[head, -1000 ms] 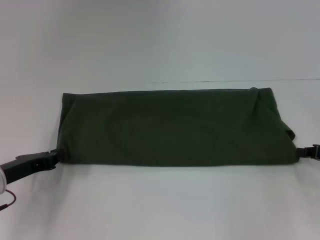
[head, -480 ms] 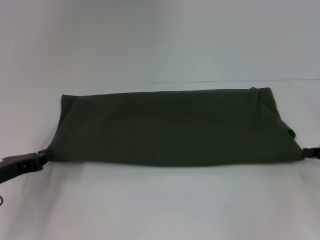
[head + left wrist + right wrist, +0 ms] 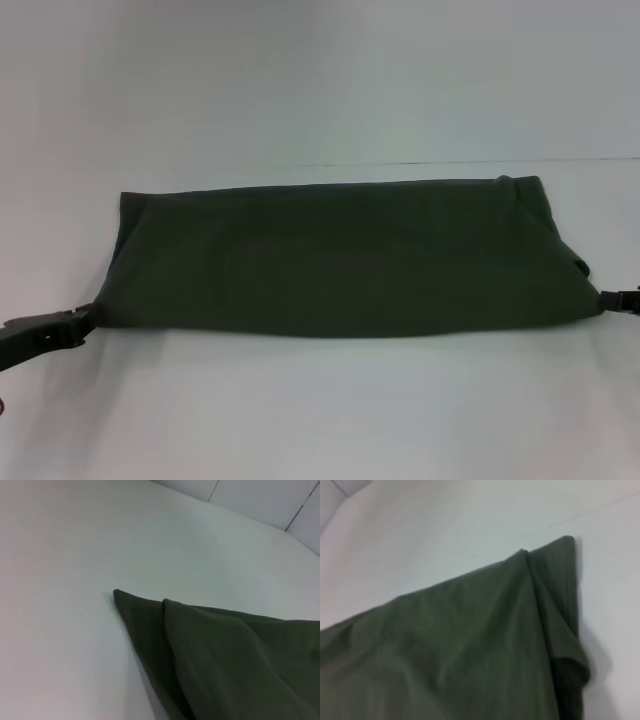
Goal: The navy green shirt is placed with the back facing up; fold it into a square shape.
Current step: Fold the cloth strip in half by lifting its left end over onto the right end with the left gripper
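White table (image 3: 320, 420): shirt (image 3: 340, 258) unchanged, left gripper (image 3: 78, 322) barely shifted.

The navy green shirt (image 3: 470, 650) lies spread on the pale table (image 3: 445, 525), filling most of this close view. Its plain dark olive cloth shows soft wrinkles. One corner ends in a point near a faint seam line in the table. From that corner a raised ridge runs down the cloth, and the edge beside it is doubled over in stacked layers, casting a shadow on the table.
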Robot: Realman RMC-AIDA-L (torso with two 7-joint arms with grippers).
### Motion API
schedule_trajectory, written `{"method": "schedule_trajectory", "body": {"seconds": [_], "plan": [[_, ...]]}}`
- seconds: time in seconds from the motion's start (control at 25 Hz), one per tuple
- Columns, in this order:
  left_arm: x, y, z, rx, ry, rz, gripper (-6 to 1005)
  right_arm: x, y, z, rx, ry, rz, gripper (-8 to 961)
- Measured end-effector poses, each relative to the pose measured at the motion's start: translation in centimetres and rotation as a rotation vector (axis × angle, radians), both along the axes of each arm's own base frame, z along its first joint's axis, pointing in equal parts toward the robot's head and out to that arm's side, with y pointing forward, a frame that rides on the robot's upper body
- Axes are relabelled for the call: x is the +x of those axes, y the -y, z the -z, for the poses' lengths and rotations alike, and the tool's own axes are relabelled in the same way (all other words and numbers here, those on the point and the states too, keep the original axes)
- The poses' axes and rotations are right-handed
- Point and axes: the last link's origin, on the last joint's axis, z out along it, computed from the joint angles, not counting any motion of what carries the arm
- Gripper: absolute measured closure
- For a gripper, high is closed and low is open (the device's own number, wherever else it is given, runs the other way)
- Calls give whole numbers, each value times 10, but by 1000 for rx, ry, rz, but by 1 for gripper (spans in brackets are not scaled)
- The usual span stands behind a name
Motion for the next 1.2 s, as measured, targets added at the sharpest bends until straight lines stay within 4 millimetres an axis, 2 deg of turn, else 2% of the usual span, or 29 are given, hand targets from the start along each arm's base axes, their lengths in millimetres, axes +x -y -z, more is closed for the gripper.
{"method": "schedule_trajectory", "body": {"seconds": [0.12,0.28,0.4,0.56,0.68,0.88,0.92,1.12,1.2], "plan": [[-1,3,-3,7,25,-3,946,-2,4,-2,-4,-25,-25,950],[-5,9,-13,37,84,-16,874,-2,5,-13,19,-18,-48,938],[-6,13,-21,53,146,-38,821,-2,6,-25,63,-20,-51,742],[-1,19,-23,12,244,-60,749,-11,7,-35,80,-50,-112,599],[4,22,-18,-53,294,-89,520,-24,4,-36,69,-76,-188,503],[8,20,-10,-162,331,-182,309,-46,-4,-27,25,-96,-288,379],[9,20,-9,-179,339,-200,274,-54,-9,-22,-4,-93,-312,354],[13,16,-9,-205,380,-257,99,-68,-18,-18,-27,-92,-342,206],[13,14,-9,-209,390,-282,99,-72,-21,-19,-27,-93,-354,134]]}}
